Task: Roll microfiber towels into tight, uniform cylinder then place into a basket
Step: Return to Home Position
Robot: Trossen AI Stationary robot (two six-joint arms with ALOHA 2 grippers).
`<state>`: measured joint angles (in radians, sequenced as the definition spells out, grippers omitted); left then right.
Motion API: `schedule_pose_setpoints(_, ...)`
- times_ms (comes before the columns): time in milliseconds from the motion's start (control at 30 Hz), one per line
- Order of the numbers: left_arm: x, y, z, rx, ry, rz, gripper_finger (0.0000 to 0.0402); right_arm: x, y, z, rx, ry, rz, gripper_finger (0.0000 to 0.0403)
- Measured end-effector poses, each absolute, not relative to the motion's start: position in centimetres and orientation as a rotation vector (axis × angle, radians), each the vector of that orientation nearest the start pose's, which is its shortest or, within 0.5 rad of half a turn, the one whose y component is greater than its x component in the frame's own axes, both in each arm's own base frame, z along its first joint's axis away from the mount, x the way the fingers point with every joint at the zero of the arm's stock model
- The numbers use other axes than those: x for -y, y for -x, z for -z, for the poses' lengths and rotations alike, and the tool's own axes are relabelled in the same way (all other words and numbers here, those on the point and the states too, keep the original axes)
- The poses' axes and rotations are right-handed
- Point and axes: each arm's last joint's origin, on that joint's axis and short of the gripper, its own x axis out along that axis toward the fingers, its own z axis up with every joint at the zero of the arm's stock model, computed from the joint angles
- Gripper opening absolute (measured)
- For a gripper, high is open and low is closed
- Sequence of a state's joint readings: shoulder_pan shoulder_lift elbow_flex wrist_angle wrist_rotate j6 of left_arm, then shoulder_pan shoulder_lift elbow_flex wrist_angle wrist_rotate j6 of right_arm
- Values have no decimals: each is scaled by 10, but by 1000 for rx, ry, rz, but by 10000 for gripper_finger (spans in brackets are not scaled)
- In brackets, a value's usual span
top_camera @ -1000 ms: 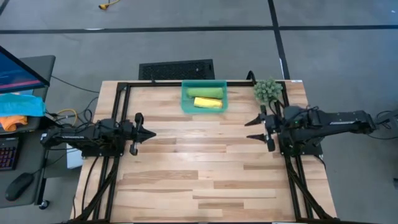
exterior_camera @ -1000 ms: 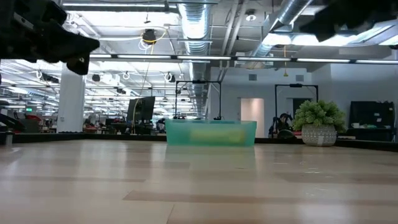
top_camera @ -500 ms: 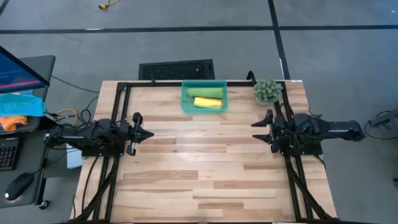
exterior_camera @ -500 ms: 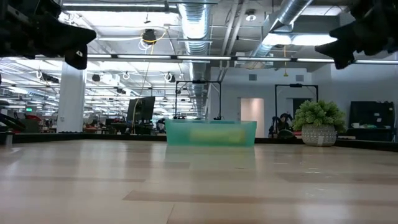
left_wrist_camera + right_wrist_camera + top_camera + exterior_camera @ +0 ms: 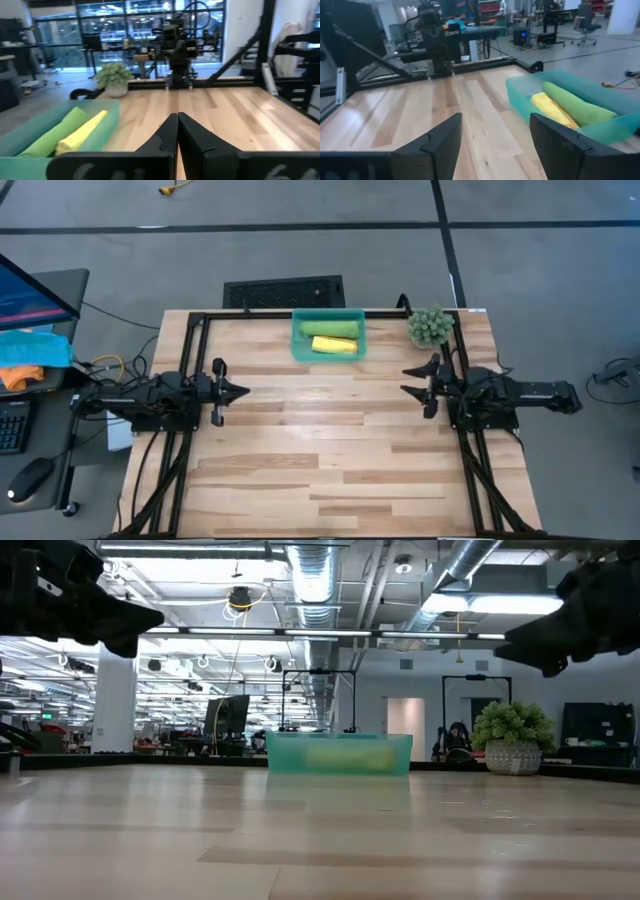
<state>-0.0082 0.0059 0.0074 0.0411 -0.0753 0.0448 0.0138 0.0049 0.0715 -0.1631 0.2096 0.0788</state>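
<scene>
— Well, where are the towels seen?
— Both are laid rolled in the teal basket [image 5: 297, 340] at the table's [image 5: 320, 450] far edge, the green towel [image 5: 330, 329] farther back and the yellow towel [image 5: 334, 345] just beside it.
— And the arms?
— Over the pale planks the left gripper [image 5: 240, 391] is seen pinched closed. The right gripper [image 5: 405, 380] is spread wide near a potted plant [image 5: 430, 326]. Ceiling ducts [image 5: 310, 580] are seen beyond, and perhaps desks.
</scene>
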Motion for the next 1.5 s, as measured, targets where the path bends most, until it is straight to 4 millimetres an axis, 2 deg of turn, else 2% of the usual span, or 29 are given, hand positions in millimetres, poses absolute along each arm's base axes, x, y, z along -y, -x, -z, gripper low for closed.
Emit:
schedule_pose_setpoints(500, -2, -98, -169, 34, -40, -85, 0, 16, -91, -171, -85, -118, 326, 254)
schedule_pose_setpoints(1500, -2, -98, -169, 33, -33, -84, 0, 16, -91, -171, -88, -117, 329, 254)
